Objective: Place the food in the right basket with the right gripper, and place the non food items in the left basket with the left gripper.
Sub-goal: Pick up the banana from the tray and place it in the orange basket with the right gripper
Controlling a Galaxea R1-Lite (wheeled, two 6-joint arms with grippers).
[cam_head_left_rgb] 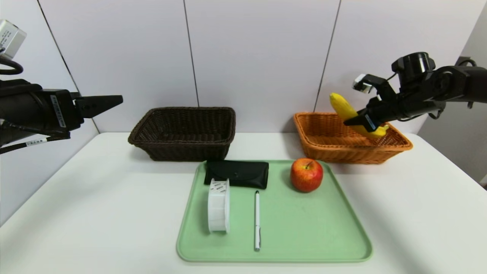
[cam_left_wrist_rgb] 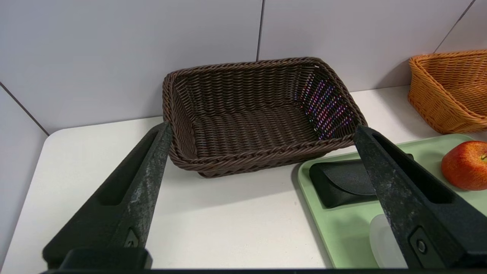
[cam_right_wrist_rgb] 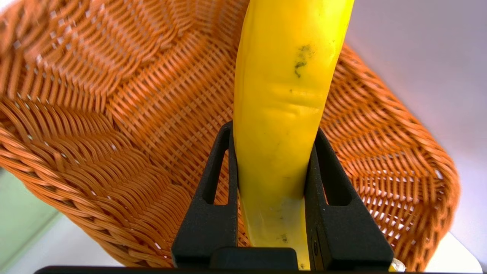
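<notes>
My right gripper (cam_head_left_rgb: 355,120) is shut on the yellow banana (cam_head_left_rgb: 344,108) and holds it tilted above the orange-tan right basket (cam_head_left_rgb: 315,148). In the right wrist view the banana (cam_right_wrist_rgb: 281,95) is clamped between both fingers (cam_right_wrist_rgb: 213,213), with the basket's weave (cam_right_wrist_rgb: 114,114) below. The red apple (cam_head_left_rgb: 306,174), black pouch (cam_head_left_rgb: 236,173), white spool (cam_head_left_rgb: 218,205) and white pen (cam_head_left_rgb: 257,220) lie on the green tray (cam_head_left_rgb: 296,236). My left gripper (cam_head_left_rgb: 114,101) hangs open and holds nothing, at the far left, above the table and short of the dark brown left basket (cam_head_left_rgb: 182,148).
Both baskets stand against the back wall, with a strip of white table between them. In the left wrist view the dark basket (cam_left_wrist_rgb: 243,160) lies ahead, and the tray's corner (cam_left_wrist_rgb: 342,228) with the pouch (cam_left_wrist_rgb: 342,182) and apple (cam_left_wrist_rgb: 464,165) lies beside it.
</notes>
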